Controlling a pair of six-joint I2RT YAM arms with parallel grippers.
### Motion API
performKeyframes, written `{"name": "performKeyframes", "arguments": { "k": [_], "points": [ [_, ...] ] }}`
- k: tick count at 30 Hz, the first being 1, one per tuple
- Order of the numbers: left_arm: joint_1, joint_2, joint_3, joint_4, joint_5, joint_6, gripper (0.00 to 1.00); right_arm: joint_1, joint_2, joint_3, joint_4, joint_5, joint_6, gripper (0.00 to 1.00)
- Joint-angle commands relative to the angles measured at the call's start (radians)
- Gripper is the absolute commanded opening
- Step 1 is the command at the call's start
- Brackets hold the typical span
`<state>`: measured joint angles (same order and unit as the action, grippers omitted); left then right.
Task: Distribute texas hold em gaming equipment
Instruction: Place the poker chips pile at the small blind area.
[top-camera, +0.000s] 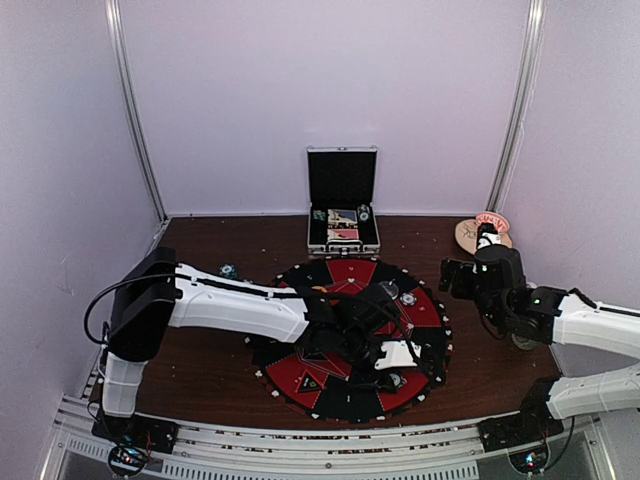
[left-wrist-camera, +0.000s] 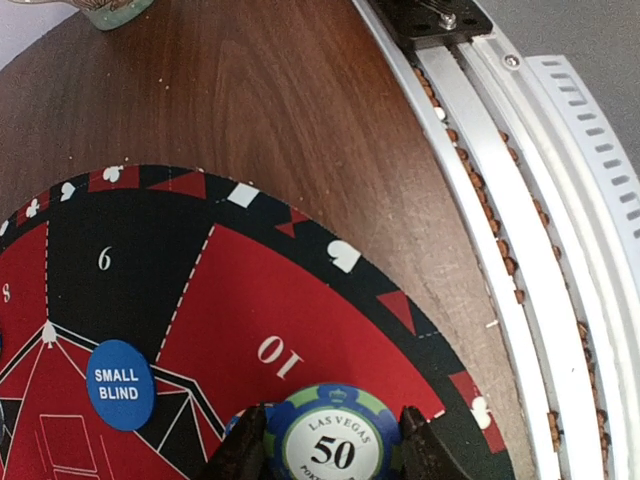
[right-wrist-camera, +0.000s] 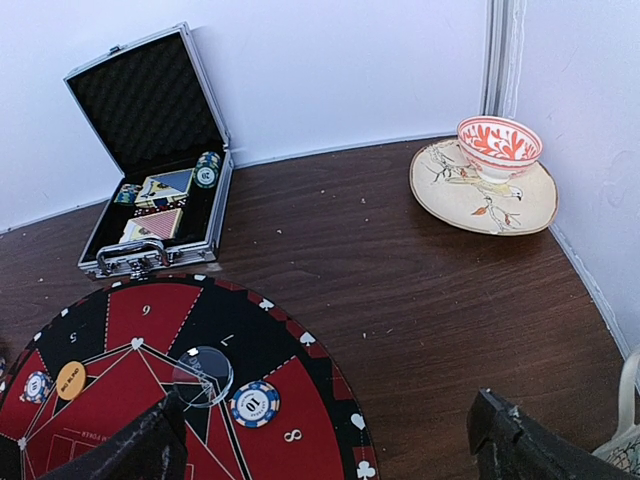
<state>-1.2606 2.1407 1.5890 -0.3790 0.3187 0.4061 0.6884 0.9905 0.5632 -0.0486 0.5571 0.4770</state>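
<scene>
Reading "LAS VEGAS 50": chip in left gripper

Top view high, looking down, wrist views low — sharing round mat

left arm lies across mat left half, chips dot the rest. open case blocks back centre, dish back right; bare table between.
</scene>
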Motion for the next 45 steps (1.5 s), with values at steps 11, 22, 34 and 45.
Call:
{"name": "performKeyframes", "arguments": {
  "k": [11, 22, 34, 45],
  "points": [
    [-0.028, 0.120, 0.145, -0.057, -0.005, 0.003, 0.21, -0.006, -0.013, -0.008, 0.003, 0.003, 0.002, 1.00],
    [-0.036, 0.152, 0.151, -0.070, -0.014, 0.008, 0.22, -0.006, -0.006, -0.007, 0.004, -0.003, 0.000, 1.00],
    [-0.039, 0.159, 0.149, -0.076, -0.003, 0.014, 0.28, -0.006, -0.002, -0.006, 0.006, -0.006, -0.002, 1.00],
    [-0.044, 0.158, 0.155, -0.082, -0.012, 0.010, 0.49, -0.006, -0.001, -0.006, 0.005, -0.011, -0.004, 1.00]
  ]
}}
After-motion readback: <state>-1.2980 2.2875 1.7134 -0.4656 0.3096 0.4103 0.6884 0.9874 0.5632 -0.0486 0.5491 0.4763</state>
